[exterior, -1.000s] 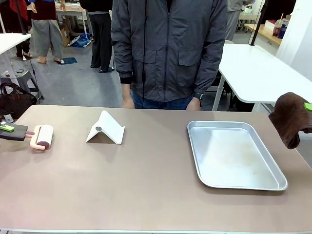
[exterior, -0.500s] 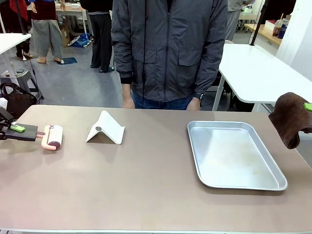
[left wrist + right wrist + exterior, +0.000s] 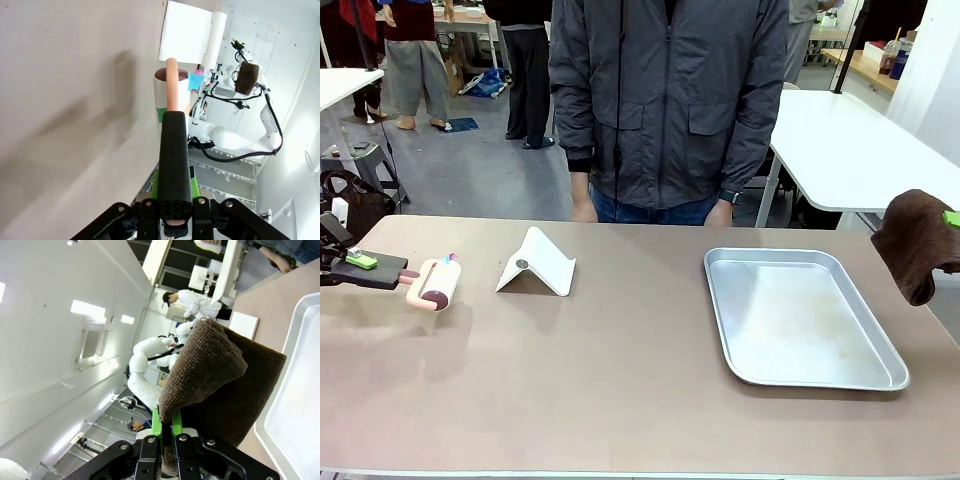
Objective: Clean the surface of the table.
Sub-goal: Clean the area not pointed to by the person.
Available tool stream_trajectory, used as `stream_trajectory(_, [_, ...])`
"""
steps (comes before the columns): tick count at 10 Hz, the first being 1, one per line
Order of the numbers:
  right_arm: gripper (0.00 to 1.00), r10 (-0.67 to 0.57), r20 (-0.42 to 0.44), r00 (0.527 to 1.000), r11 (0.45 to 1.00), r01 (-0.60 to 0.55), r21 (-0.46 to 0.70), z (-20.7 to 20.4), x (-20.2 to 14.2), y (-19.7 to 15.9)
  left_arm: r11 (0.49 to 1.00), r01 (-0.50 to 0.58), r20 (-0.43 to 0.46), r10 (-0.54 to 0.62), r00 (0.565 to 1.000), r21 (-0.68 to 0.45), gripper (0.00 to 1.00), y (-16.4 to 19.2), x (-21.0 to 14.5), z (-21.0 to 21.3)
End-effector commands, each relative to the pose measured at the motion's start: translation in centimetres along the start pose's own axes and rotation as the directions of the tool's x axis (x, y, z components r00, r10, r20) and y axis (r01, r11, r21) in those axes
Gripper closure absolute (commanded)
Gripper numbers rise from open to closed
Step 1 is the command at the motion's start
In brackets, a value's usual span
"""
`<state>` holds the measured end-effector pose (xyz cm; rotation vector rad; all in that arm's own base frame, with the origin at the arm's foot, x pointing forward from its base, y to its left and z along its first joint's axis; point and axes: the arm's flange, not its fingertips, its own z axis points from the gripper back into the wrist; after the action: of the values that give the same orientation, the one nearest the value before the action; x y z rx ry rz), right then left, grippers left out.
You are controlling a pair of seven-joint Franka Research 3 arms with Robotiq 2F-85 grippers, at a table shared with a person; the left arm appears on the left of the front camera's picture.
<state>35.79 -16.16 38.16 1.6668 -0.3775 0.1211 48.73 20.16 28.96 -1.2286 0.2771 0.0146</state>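
Note:
The brownish-tan table (image 3: pixel 620 390) spans the front view. At its left end my left gripper (image 3: pixel 350 262) is shut on the black foam handle (image 3: pixel 175 160) of a pink lint roller (image 3: pixel 438 283). The roller's drum lies low over the tabletop, pointing towards the middle; whether it touches I cannot tell. In the left wrist view the roller (image 3: pixel 167 95) points away from my left gripper (image 3: pixel 172 205), roughly level over the table (image 3: pixel 65 100). Off the right edge, my right gripper (image 3: pixel 948 222) is shut on a brown cloth (image 3: pixel 915 240) that hangs in the air. In the right wrist view the cloth (image 3: pixel 220 375) drapes over my right gripper (image 3: pixel 167 432).
A white folded stand (image 3: pixel 538 262) sits just right of the roller. A silver metal tray (image 3: pixel 800 320) lies empty on the right half. A person in a grey jacket (image 3: pixel 665 100) stands at the far edge, hands down. White tables stand behind on both sides.
My left gripper has carried the lint roller to the right along the table's left end, towards the white stand. The right gripper and cloth have not moved.

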Motion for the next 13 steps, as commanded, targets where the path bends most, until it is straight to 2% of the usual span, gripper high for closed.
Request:
stream_trajectory(1, [0.91, 0.012, 0.002, 1.0, 1.0, -0.012, 0.013, -0.1, 0.0, 0.6, 1.0, -0.002, 0.026, 0.002, 1.0, -0.028, 0.78, -0.9, -0.2, 0.1])
stream_trajectory(4, [0.91, 0.012, 0.002, 1.0, 1.0, -0.012, 0.013, -0.1, 0.0, 0.6, 0.992, 0.072, 0.102, -0.061, 0.993, -0.108, 0.78, -3.3, -2.4, 5.0])
stream_trajectory(6, [0.91, 0.012, 0.002, 1.0, 1.0, -0.012, 0.013, -0.1, 0.0, 0.6, 0.986, 0.111, 0.145, -0.092, 0.985, -0.125, 0.78, -4.6, -5.9, 9.1])
stream_trajectory(8, [0.91, 0.012, 0.002, 1.0, 1.0, -0.012, 0.013, -0.1, 0.0, 0.6, 0.974, 0.133, 0.143, -0.108, 0.984, -0.182, 0.78, -4.6, -9.5, 12.5])
stream_trajectory(10, [0.91, 0.012, 0.002, 1.0, 1.0, -0.012, 0.013, -0.1, 0.0, 0.6, 0.955, 0.143, 0.126, -0.113, 0.986, -0.26, 0.78, -4.2, -12.8, 14.7])
stream_trajectory(12, [0.91, 0.012, 0.002, 1.0, 1.0, -0.012, 0.013, -0.1, 0.0, 0.6, 0.942, 0.185, 0.166, -0.142, 0.976, -0.281, 0.78, -3.8, -15.9, 15.6])
stream_trajectory(13, [0.91, 0.012, 0.002, 1.0, 1.0, -0.012, 0.013, -0.1, 0.0, 0.6, 0.938, 0.201, 0.175, -0.155, 0.972, -0.283, 0.78, -3.4, -16.4, 15.8])
